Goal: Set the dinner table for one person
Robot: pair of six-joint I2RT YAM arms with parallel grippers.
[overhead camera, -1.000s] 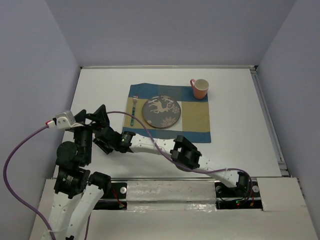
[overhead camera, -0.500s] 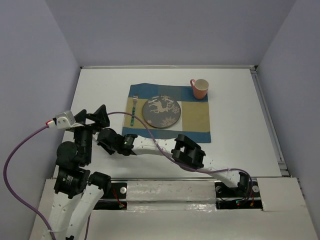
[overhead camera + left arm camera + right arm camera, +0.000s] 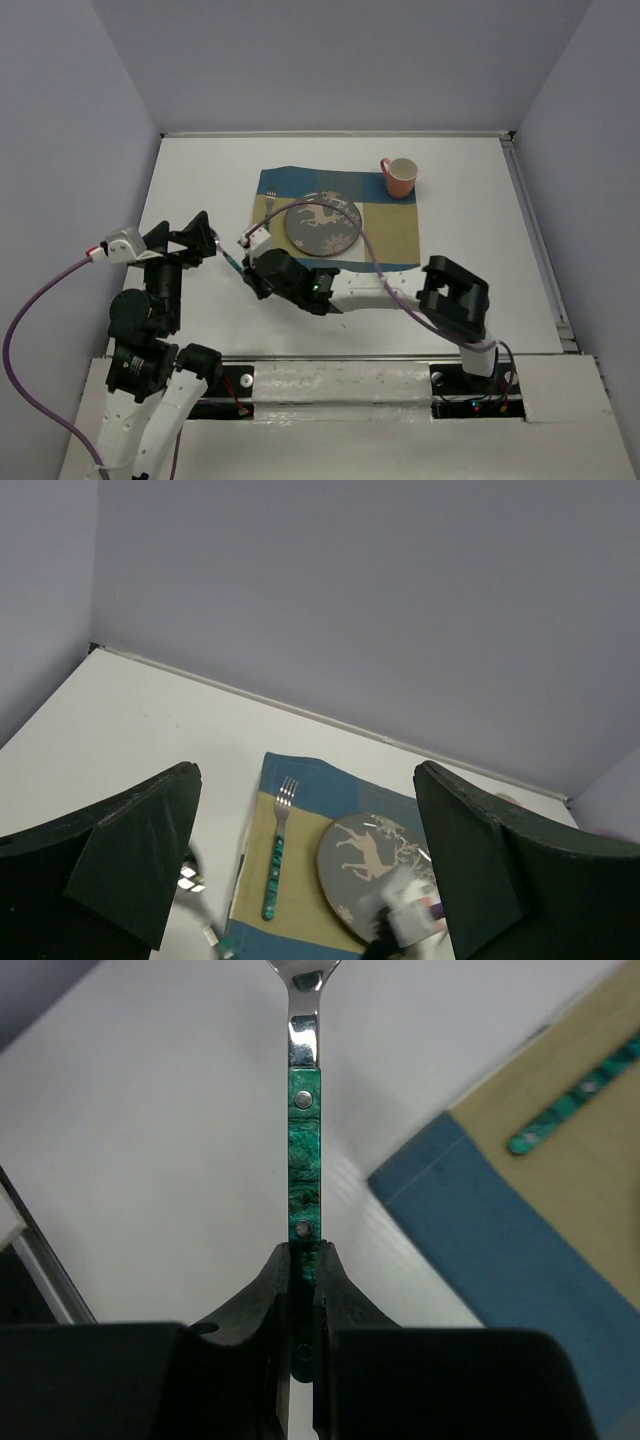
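Gripping a green-handled utensil [image 3: 303, 1150] near its handle end, the right gripper [image 3: 302, 1260] is clenched on it over bare dinner table [image 3: 480, 250], just off the checked placemat's [image 3: 390, 235] near-left corner. We see the left gripper [image 3: 200, 238] w/ jaws spread wide, nothing btwn them. The table runs under everything. On the mat: fork [image 3: 275, 855] left of plate [image 3: 375, 865], orange mug [image 3: 400, 177] at far-right corner.

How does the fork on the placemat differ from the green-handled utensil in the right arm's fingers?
The fork lies free on the placemat, left of the plate; the held utensil is pinched at its handle end by the right fingers, over the dinner table. The fork's tines show; the held utensil's head is cropped. Both have green marbled handles.
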